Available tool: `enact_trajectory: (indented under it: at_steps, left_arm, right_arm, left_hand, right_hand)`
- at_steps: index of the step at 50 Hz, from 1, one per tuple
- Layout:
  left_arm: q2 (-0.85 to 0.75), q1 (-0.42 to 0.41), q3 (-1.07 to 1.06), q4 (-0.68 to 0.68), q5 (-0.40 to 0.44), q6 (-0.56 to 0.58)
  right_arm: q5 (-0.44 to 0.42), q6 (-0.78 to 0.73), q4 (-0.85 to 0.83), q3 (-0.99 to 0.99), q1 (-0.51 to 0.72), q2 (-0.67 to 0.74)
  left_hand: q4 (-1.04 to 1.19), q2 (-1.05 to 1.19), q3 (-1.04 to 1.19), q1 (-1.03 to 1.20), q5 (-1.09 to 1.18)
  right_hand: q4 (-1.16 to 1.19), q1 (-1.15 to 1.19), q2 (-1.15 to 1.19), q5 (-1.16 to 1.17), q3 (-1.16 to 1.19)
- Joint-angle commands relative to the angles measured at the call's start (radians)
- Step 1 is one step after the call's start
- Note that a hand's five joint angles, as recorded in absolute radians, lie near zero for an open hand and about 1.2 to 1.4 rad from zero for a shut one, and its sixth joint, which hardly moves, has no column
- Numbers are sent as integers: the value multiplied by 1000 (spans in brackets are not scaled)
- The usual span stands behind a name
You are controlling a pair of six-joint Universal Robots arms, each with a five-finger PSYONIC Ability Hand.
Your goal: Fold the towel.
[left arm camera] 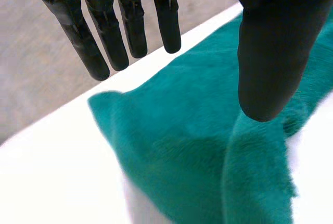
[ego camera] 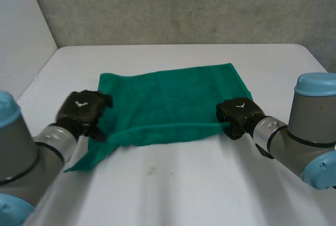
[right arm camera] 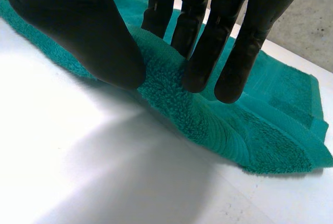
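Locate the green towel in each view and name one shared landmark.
Head view: towel mid-table, between left robot hand and right robot hand.
Left wrist view: towel under the left robot hand's open palm.
Right wrist view: towel fold pinched by the right robot hand.
Shared landmark: the white table.

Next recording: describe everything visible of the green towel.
The green towel is plush terry with a flat woven band near one end. It lies spread on the white table, its near edge bunched into a ridge, its near left corner trailing toward the robot. The right hand pinches that ridge at the right edge between thumb and fingers; the left hand hangs open over the left edge.
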Motion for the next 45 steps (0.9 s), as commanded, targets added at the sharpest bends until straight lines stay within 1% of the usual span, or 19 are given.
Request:
enact_trajectory:
  at_steps: [1,3,5,8,12,16,20,22,23,25,27,31,33,35,37,39,42,43,45]
  left_arm:
    - [3,115,-6,-151,15,-272]
    - [0,123,-6,-171,26,-297]
    - [-21,137,-6,-233,70,-361]
    - [-49,142,-4,-265,104,-372]
    - [-75,142,-3,-268,104,-372]
    - [-117,142,3,-268,100,-371]
    - [-158,140,10,-261,101,-369]
    - [-170,140,17,-256,94,-368]
    - [-176,139,22,-250,83,-368]
    - [-178,137,26,-238,72,-368]
    - [-172,137,29,-212,55,-366]
    - [-158,128,37,-187,46,-365]
    - [-135,122,46,-185,46,-363]
    - [-86,122,51,-185,48,-354]
    - [-72,123,52,-185,49,-345]
    - [-22,122,56,-185,51,-272]
    - [-2,120,56,-187,51,-222]
    - [46,114,54,-187,54,-136]
    - [57,111,54,-187,54,-121]
  right_arm:
    - [0,0,0,1,2,2]
    - [0,0,-1,-1,2,2]
    - [0,0,0,1,2,2]
    - [0,0,-1,1,2,2]
    - [2,0,-1,2,2,4]
    - [2,0,-1,5,2,4]
    - [3,1,-1,7,1,4]
    - [3,1,-1,10,-1,2]
    - [3,1,-1,10,-1,1]
    - [6,1,0,10,-2,-4]
    - [8,1,6,7,-4,-13]
    - [3,1,29,-12,-12,-61]
    - [-3,-2,61,-44,-24,-84]
    - [-15,-17,104,-94,-41,-85]
    - [-20,-33,141,-133,-55,-85]
    - [-23,-65,178,-177,-67,-85]
    - [-55,-204,246,-272,-84,-68]
    - [-61,-235,253,-285,-87,-61]
    - [-75,-296,264,-311,-88,-38]
  left_hand:
    - [50,43,38,37,53]
    - [50,43,38,37,53]
    - [53,46,41,40,56]
    - [56,49,44,42,59]
    - [68,60,56,54,71]
    - [180,172,167,166,182]
    - [387,380,375,373,390]
    - [558,550,545,544,561]
    - [710,702,697,696,712]
    - [915,908,903,901,918]
    - [916,908,904,902,919]
    - [916,908,904,902,919]
    - [916,908,904,902,919]
    - [916,908,904,902,919]
    - [916,908,904,902,919]
    - [916,908,904,902,919]
    - [916,908,904,902,919]
    - [916,908,904,902,919]
    - [916,908,904,902,919]
  right_hand:
    - [209,409,219,230,212]
    - [209,409,219,230,212]
    - [209,409,219,230,212]
    - [209,409,219,230,212]
    - [209,409,219,230,212]
    - [209,409,219,230,212]
    - [209,409,219,230,212]
    - [209,409,219,230,212]
    - [209,409,219,230,212]
    - [209,409,219,230,212]
    - [209,409,219,230,212]
    - [-323,-123,-313,-302,-320]
    - [-514,-314,-504,-493,-511]
    - [-620,-420,-610,-599,-617]
    - [-688,-488,-678,-667,-685]
    - [-697,-497,-687,-676,-694]
    - [-700,-500,-690,-679,-697]
    - [-703,-503,-693,-682,-700]
    - [-703,-503,-693,-682,-700]
